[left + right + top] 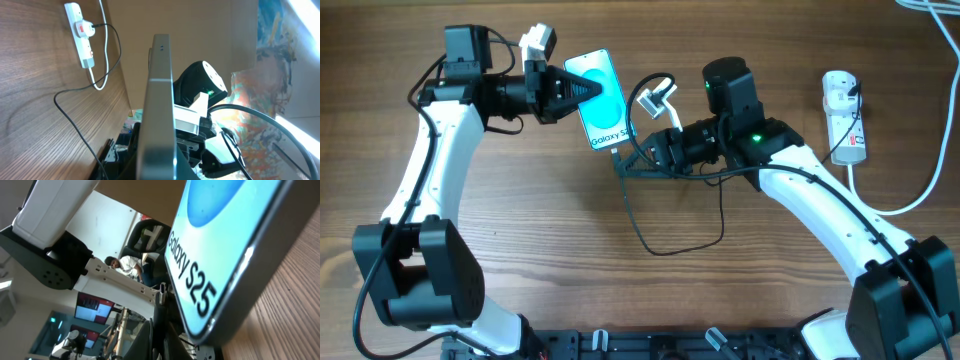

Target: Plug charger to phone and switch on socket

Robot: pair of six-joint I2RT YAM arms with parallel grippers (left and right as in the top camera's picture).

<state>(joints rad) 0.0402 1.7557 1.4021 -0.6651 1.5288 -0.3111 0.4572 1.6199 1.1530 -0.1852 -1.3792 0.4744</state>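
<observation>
My left gripper (582,90) is shut on the phone (605,115) and holds it above the table, its teal screen with "Galaxy S25" facing up. The left wrist view shows the phone edge-on (160,100). My right gripper (623,160) is shut on the connector end of the charger, right at the phone's lower end. The right wrist view shows its dark fingers (197,330) close under the phone (225,245). I cannot tell if the tip is in the port. The charger's thin dark cable (680,248) loops over the table. The socket (847,135) lies far right with a plug in it.
The socket's thick white lead (910,205) curves along the right edge of the table. In the left wrist view the socket (75,12) lies at the far end, with the dark cable (75,125) trailing over the wood. The right arm's black body (200,85) is just right of the phone.
</observation>
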